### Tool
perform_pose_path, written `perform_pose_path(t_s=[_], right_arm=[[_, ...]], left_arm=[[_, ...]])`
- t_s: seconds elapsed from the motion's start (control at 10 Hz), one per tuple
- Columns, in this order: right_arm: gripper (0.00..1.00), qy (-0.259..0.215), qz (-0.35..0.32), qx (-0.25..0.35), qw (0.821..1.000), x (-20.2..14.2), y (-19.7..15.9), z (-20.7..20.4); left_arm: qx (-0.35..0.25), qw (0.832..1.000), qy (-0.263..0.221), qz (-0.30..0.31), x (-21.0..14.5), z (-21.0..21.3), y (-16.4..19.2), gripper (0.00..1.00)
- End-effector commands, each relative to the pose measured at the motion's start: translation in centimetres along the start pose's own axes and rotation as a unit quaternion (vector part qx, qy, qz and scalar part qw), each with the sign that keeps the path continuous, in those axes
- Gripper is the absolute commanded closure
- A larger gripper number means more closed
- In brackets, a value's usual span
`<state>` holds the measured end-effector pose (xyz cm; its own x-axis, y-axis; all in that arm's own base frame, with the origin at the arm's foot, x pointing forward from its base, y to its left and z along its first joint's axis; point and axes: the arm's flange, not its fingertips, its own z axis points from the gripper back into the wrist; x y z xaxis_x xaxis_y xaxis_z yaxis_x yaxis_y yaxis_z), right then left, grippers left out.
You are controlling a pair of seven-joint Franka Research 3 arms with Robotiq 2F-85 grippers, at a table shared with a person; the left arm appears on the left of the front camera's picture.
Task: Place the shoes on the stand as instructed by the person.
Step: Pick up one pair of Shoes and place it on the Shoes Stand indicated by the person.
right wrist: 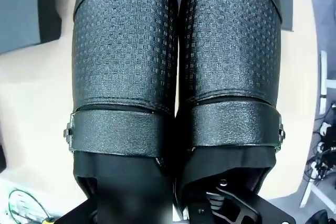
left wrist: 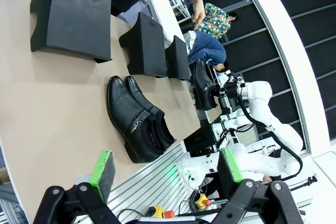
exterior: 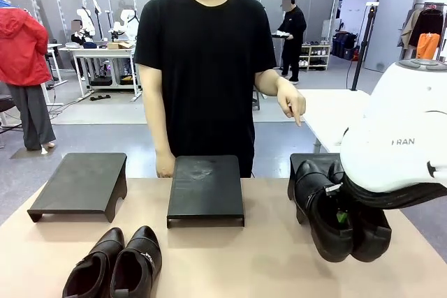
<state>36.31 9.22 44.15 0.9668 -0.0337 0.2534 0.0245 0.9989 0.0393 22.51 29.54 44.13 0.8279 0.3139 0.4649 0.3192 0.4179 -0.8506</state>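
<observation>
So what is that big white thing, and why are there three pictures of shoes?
The white thing is a robot arm; there are two. Each ends in a claw with two fingers. One picture is taken across the table toward the person in a black T-shirt, who points a hand downward on the robot's right. The other two come from small cameras on the robot's wrists. On the table stand three black stands and a pair of black shoes. The right claw is shut on a second pair of buckled shoes, which its own camera sees very close up. The left claw hangs open above the table, holding nothing.
</observation>
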Motion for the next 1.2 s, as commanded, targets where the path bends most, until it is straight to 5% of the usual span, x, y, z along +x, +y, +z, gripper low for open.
perform_pose_path(t_s=[0.0, 0.8, 1.1], right_arm=[[1.0, -0.018, 0.01, 0.0, 1.0, 3.1, -1.0, 0.6], [1.0, -0.024, 0.003, 0.004, 1.0, 15.4, -4.3, 1.0], [1.0, -0.021, -0.003, 0.007, 1.0, 17.3, -4.8, -0.6]], left_arm=[[-0.007, 1.0, -0.004, -0.005, 0.0, 0.2, 0.0, 0.0], [-0.007, 1.0, -0.004, -0.005, 0.0, 0.2, 0.0, 0.0], [-0.007, 1.0, -0.004, -0.005, 0.0, 0.2, 0.0, 0.0]])
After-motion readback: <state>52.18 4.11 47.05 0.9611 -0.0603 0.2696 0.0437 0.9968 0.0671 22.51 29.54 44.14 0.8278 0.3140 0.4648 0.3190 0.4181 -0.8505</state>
